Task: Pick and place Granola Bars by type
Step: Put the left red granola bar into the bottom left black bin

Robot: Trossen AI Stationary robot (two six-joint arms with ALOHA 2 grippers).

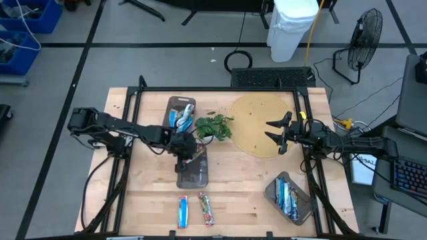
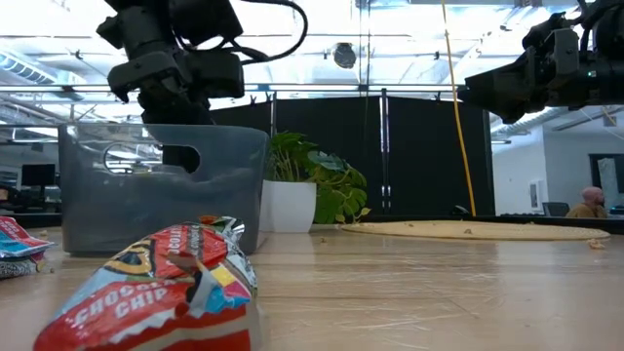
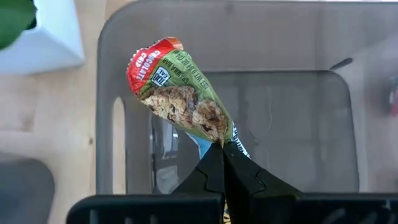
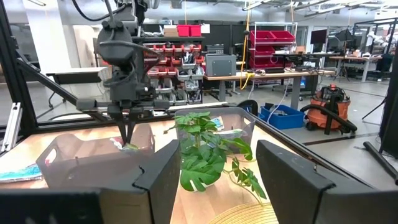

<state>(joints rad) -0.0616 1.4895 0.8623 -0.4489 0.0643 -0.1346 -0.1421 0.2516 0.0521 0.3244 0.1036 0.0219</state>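
My left gripper [image 1: 187, 155] is shut on a green-tan granola bar [image 3: 180, 93] with a red end. It holds it over the open grey tray [image 1: 193, 172] at the table's middle. My right gripper [image 1: 271, 131] waits open over the round tan mat [image 1: 257, 123], with nothing between its fingers. A blue bar [image 1: 183, 211] and a red bar [image 1: 207, 208] lie flat near the front edge. More bars lie in the far tray [image 1: 180, 110] and in the tray at the front right [image 1: 288, 197]. My left gripper pinches one end of the green-tan bar [image 3: 214, 138] between its two shut fingers. The fingers slant down from the table's left. The bar sticks out past the fingertips, its red end [image 3: 149, 59] leading, down inside the grey tray's walls [image 4: 93, 155]. Whether it touches the tray's floor, I cannot tell.
A small leafy plant in a white pot [image 1: 213, 127] stands just beyond the middle tray, between it and the round mat. Black frame rails run along the table's left, right and far sides. Bare wood lies between the middle tray and the front-right tray.
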